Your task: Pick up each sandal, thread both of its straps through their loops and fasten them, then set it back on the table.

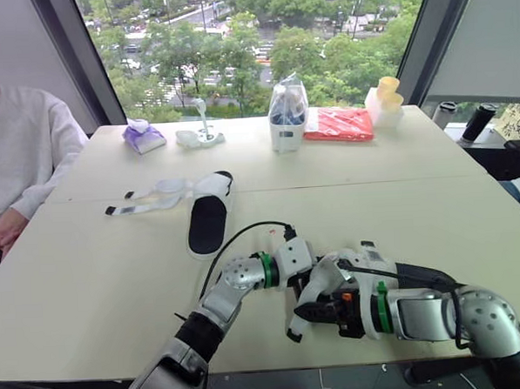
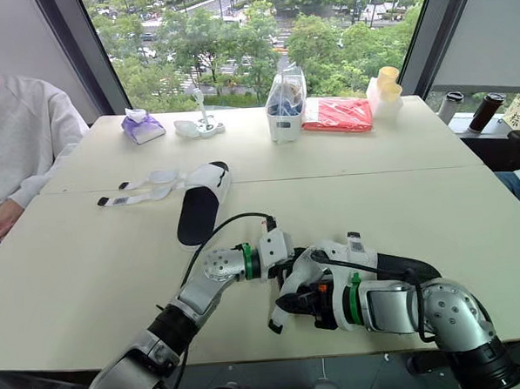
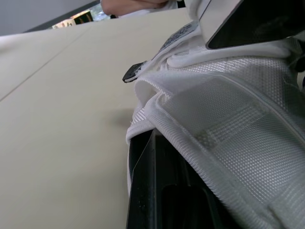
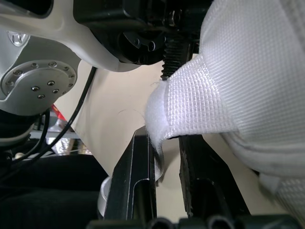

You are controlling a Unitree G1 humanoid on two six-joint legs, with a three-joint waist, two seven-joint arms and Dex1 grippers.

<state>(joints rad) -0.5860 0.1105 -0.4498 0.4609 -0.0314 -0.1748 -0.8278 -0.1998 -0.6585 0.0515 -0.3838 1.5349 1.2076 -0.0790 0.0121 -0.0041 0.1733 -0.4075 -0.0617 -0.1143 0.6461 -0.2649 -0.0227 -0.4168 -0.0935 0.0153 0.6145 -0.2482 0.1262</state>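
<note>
A white sandal (image 1: 332, 271) hangs just above the table near its front edge, between both grippers. My left gripper (image 1: 293, 275) is shut on its left side; white woven webbing (image 3: 224, 138) lies over the black finger (image 3: 152, 191). My right gripper (image 1: 317, 313) is slightly open at a white strap (image 4: 190, 105), not pinched between its two black fingers (image 4: 136, 181). A dark-tipped strap end (image 1: 292, 332) dangles below. The second sandal (image 1: 208, 222), white with a black footbed, lies flat farther back left, its two straps (image 1: 147, 200) spread loose on the table.
A person in a light sweater (image 1: 22, 146) sits at the table's left. Along the far edge stand a purple pack (image 1: 144, 136), a white holder (image 1: 201, 136), a clear bag (image 1: 287, 115), a red packet (image 1: 339, 123) and yellow cups (image 1: 386, 99).
</note>
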